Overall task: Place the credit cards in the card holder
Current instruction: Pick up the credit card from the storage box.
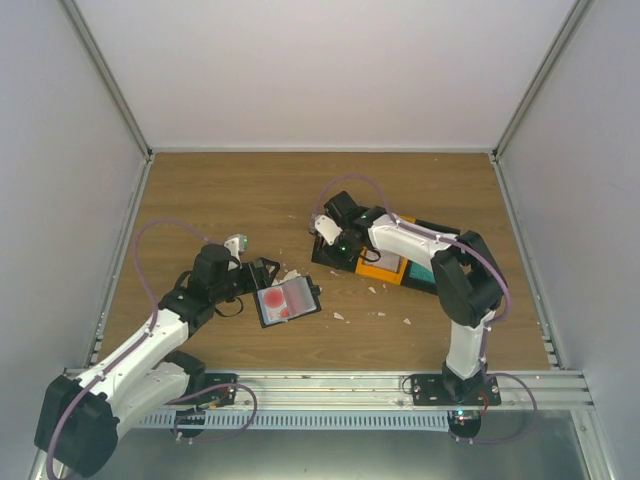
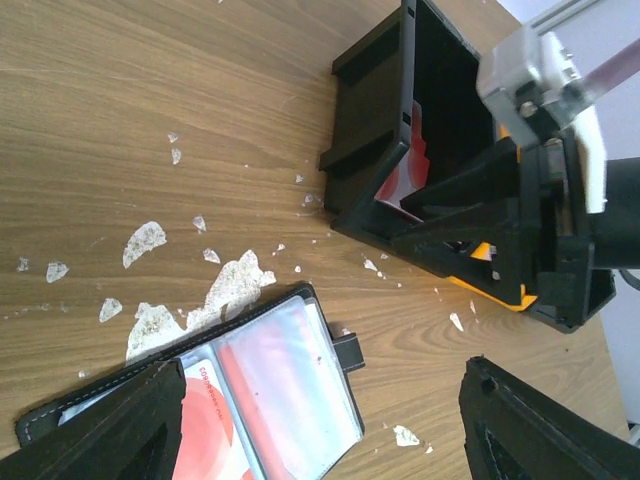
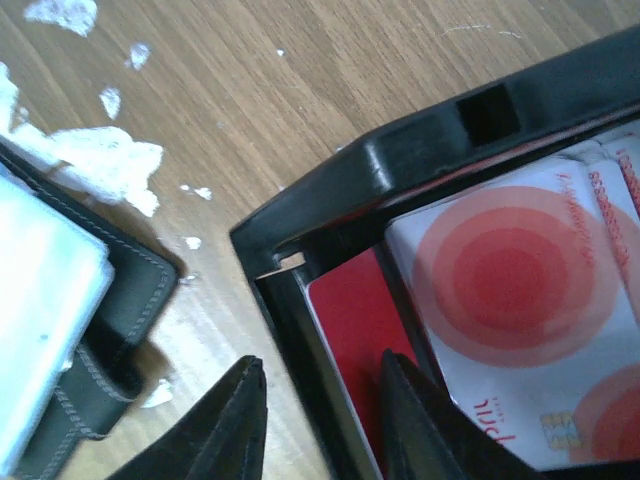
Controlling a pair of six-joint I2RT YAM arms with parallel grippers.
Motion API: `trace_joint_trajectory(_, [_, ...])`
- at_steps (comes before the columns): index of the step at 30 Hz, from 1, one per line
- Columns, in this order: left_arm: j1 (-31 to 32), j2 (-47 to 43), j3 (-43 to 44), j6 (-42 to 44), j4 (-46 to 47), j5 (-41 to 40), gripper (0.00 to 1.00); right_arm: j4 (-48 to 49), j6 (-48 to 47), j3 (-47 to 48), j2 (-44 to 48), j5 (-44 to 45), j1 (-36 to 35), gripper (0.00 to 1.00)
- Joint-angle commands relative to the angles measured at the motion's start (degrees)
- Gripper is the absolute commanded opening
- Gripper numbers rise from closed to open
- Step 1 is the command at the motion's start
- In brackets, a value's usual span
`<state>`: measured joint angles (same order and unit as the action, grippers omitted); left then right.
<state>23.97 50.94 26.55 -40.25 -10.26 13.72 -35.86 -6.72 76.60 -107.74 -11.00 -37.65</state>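
LEFT AND RIGHT: My left pincer [image 2: 328, 380] hangs spread wide over the open card holder [image 1: 288, 301]. The holder lies on the desk [image 1: 230, 190] at seven o'clock of its middle, with a red-and-white card [image 2: 212, 420] under its clear sleeve. At one o'clock from the holder, my right pincer [image 3: 322, 400] straddles the wall of the black bin [image 3: 330, 190] above more credit cards [image 3: 500, 290]. Whether it pinches anything, I cannot tell. Paper scraps [image 2: 145, 240] dot the wood.

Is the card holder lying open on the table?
Yes, the card holder lies spread open, a red-and-white card showing inside it.
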Motion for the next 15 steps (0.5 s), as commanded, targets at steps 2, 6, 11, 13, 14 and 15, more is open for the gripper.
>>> trace_joint_trajectory(2, [-0.05, 0.66, -0.78, 1.43, 3.92, -0.84, 0.76, 0.17, 0.89, 1.05, -2.55, -0.91, 0.03, 0.25])
trace_joint_trajectory(6, [-0.09, 1.08, -1.05, 1.45, 4.07, -0.64, 0.76, 0.99, 1.29, -0.08, -0.84, -2.49, -0.06, 0.18])
trace_joint_trajectory(11, [-0.23, 2.07, -0.98, 1.21, 4.94, -0.09, 0.76, 1.22, 1.67, -0.27, -0.02, -2.38, -0.08, 0.09])
trace_joint_trajectory(13, [-0.18, 2.5, -0.89, 1.08, 5.12, 0.03, 0.76, 1.23, 1.94, -0.18, 0.14, -1.94, -0.06, 0.08])
trace_joint_trajectory(14, [-0.23, 2.63, -0.88, 1.0, 5.21, 0.14, 0.76, 1.23, 2.2, -0.14, 0.23, -1.65, -0.1, 0.07])
trace_joint_trajectory(15, [-0.22, 2.74, -0.88, 0.99, 5.17, 0.32, 0.76, 1.23, 2.34, -0.06, 0.37, -1.51, -0.04, 0.07])
